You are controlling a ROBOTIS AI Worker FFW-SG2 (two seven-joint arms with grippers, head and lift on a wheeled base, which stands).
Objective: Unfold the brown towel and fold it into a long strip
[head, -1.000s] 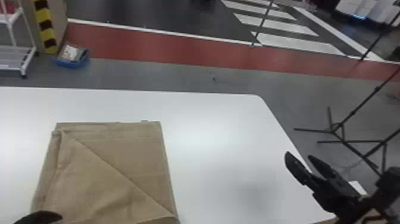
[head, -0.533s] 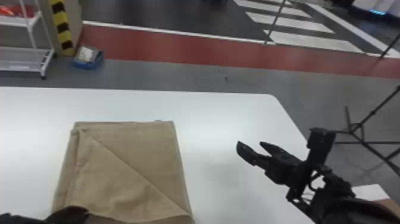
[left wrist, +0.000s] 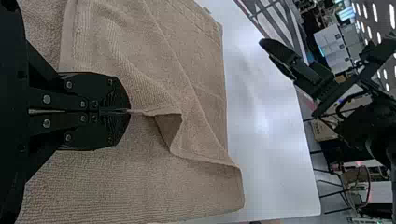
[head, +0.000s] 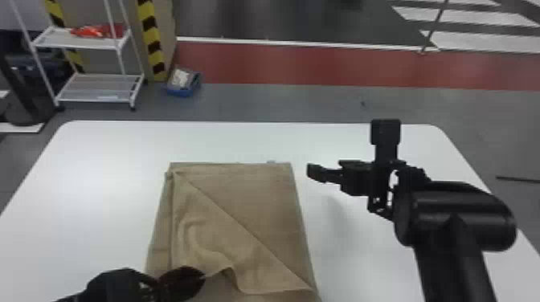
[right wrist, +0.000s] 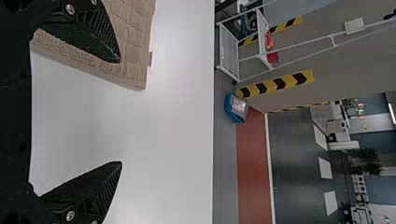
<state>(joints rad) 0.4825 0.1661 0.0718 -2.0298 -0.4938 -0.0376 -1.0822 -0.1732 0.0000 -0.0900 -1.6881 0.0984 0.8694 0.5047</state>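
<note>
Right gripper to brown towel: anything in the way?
Nothing visible. The right gripper is open off the right side of the towel, with just white table in the gap. The left gripper is shut on the towel's folded-over layer, toward the near left, not between them.

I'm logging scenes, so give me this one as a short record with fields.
towel: brown, folded, diagonal edge across the top
left tool: shut on the towel's top layer
right tool: open, right of the towel
table: white, under the towel
background: white rack, blue bin beside it
progress: not yet a long strip
</note>
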